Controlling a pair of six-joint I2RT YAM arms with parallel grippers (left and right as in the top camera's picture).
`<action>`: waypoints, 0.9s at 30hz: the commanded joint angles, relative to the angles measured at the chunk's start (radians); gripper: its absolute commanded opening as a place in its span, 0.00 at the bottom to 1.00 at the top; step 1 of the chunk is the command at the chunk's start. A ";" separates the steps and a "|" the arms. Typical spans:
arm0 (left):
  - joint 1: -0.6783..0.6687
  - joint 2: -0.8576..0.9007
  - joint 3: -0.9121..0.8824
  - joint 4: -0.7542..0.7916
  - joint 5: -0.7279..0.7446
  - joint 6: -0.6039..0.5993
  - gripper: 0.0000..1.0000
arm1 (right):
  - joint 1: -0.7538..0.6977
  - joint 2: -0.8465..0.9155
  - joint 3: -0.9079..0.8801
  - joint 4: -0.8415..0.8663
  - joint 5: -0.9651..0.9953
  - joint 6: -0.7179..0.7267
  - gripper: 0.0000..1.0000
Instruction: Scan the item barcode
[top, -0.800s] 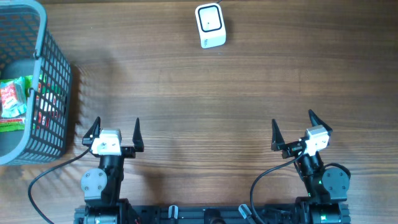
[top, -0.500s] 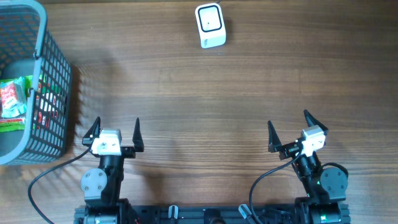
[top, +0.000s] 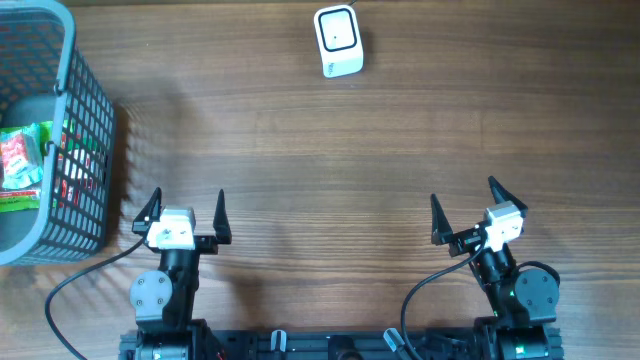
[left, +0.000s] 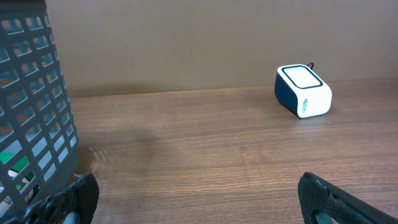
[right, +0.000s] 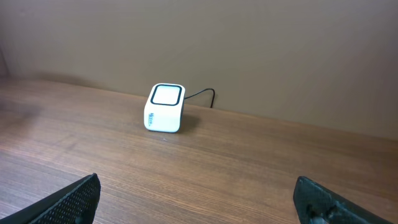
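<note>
A white barcode scanner with a dark-rimmed top window stands at the far middle of the table; it also shows in the left wrist view as the scanner and in the right wrist view as the scanner. Green and red packaged items lie inside the grey basket at the far left. My left gripper is open near the front edge, just right of the basket, with nothing between its fingers. My right gripper is open at the front right, also empty.
The basket's mesh wall fills the left of the left wrist view, close to the left fingertip. A black cable runs from the scanner's back. Bare wooden tabletop lies between grippers and scanner.
The right gripper has shifted slightly left. The left arm, basket and scanner have not moved.
</note>
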 joint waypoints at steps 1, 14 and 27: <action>-0.004 -0.007 -0.004 -0.003 0.018 0.011 1.00 | 0.004 0.005 -0.001 0.001 0.005 -0.006 1.00; -0.004 -0.006 -0.004 0.002 0.023 0.011 1.00 | 0.004 0.005 -0.001 0.001 0.005 -0.006 0.99; -0.004 -0.006 0.008 0.014 0.053 -0.176 1.00 | 0.004 0.005 -0.001 0.001 0.005 -0.006 1.00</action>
